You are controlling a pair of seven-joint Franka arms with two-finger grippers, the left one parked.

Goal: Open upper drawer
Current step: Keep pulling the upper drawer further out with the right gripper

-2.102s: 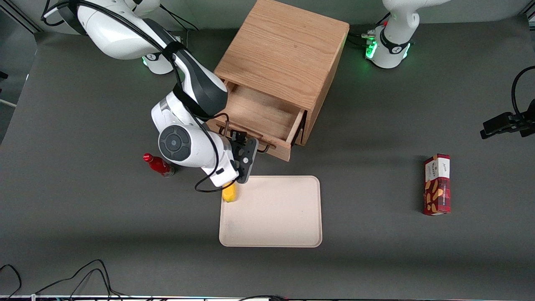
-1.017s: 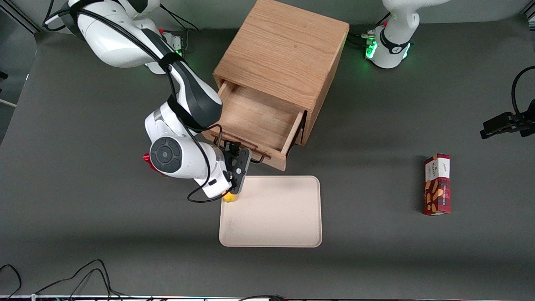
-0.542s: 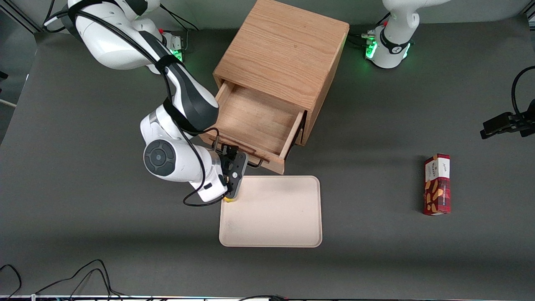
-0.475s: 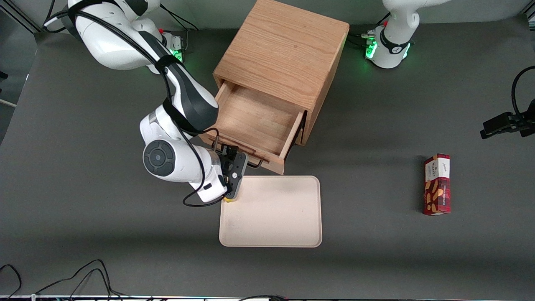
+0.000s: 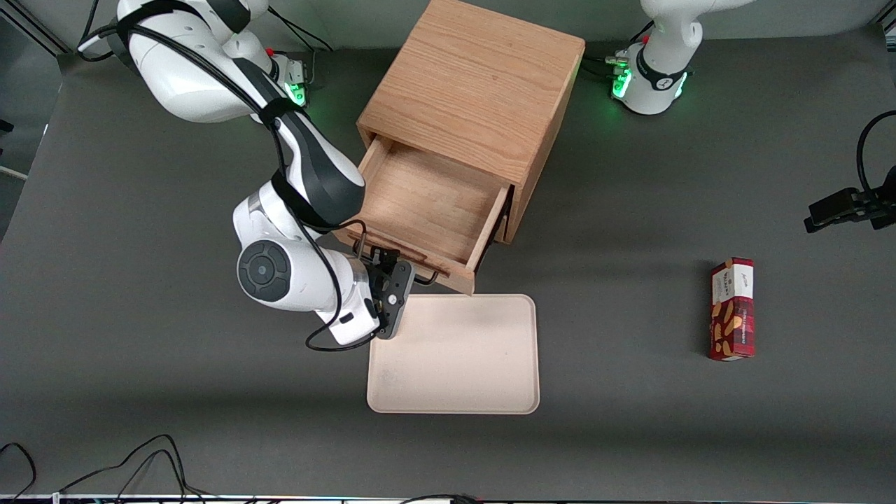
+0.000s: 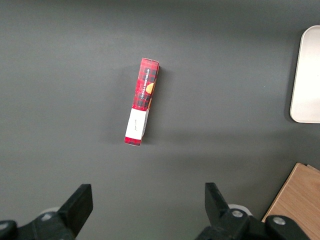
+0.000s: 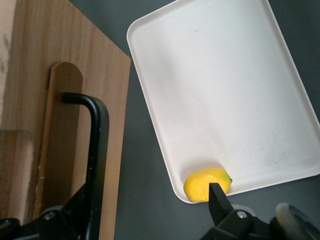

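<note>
The oak cabinet [image 5: 483, 84] stands at the middle of the table. Its upper drawer [image 5: 430, 199] is pulled well out toward the front camera, and its wooden inside is bare. The black wire bar handle [image 5: 428, 278] runs along the drawer front [image 7: 65, 125]. My right gripper [image 5: 390, 271] sits in front of that drawer front, at the handle's end toward the working arm. In the right wrist view the gripper [image 7: 149, 200] is open, fingers spread wide. The handle bar [image 7: 98, 150] lies just inside one finger [image 7: 75, 212]; the second finger [image 7: 217, 197] stands over the tray's edge.
A cream tray [image 5: 455, 364] lies directly in front of the open drawer, nearer the front camera. A yellow lemon [image 7: 206, 184] rests in the tray's corner under my wrist. A red snack box [image 5: 732, 308] lies toward the parked arm's end. Cables [image 5: 133, 465] trail along the table's front edge.
The upper drawer has slid farther out toward the front camera, and my gripper moved with its handle. My wrist now hides the lemon and the red bottle in the front view.
</note>
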